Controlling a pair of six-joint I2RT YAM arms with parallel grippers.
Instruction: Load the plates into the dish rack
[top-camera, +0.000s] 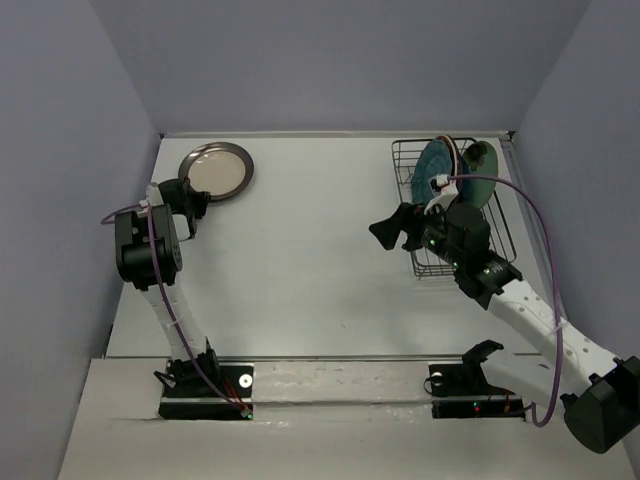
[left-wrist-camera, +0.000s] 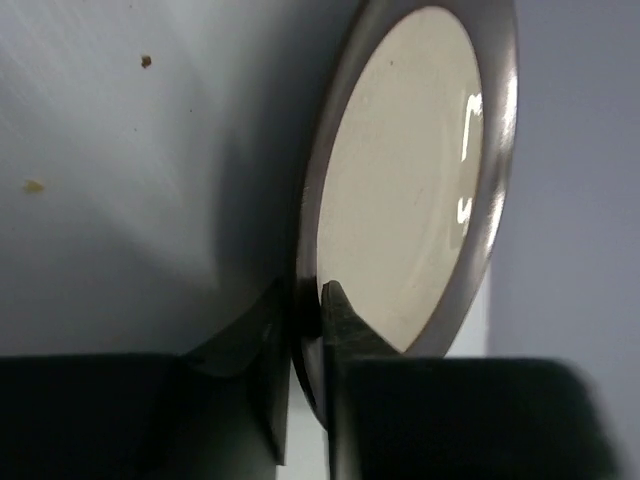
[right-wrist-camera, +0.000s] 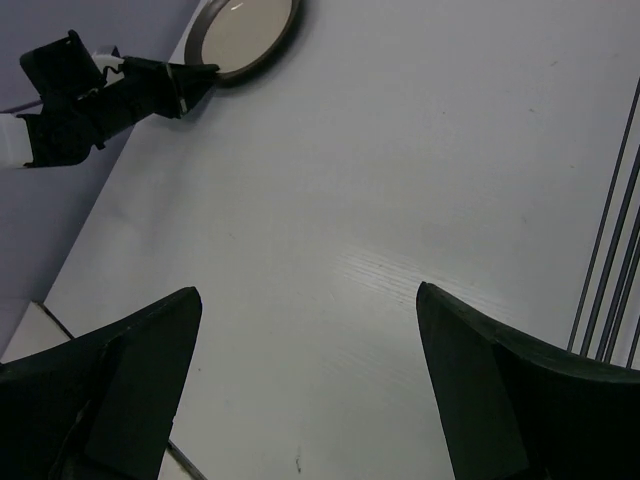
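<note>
The cream plate with a dark rim (top-camera: 216, 170) lies at the far left of the table. My left gripper (top-camera: 192, 203) is shut on its near rim; in the left wrist view the fingers (left-wrist-camera: 345, 325) pinch the plate's (left-wrist-camera: 410, 180) edge. The plate also shows in the right wrist view (right-wrist-camera: 245, 30). The black wire dish rack (top-camera: 452, 208) stands at the far right with the scalloped teal plate (top-camera: 436, 170) and another dark teal plate (top-camera: 478, 170) upright in it. My right gripper (top-camera: 388, 228) is open and empty, just left of the rack, over bare table (right-wrist-camera: 310, 290).
The rack's wires (right-wrist-camera: 605, 260) run along the right edge of the right wrist view. Walls enclose the table on the left, back and right. The white tabletop (top-camera: 300, 260) stretches between the arms. A few crumbs (left-wrist-camera: 35, 185) lie on the table near the left plate.
</note>
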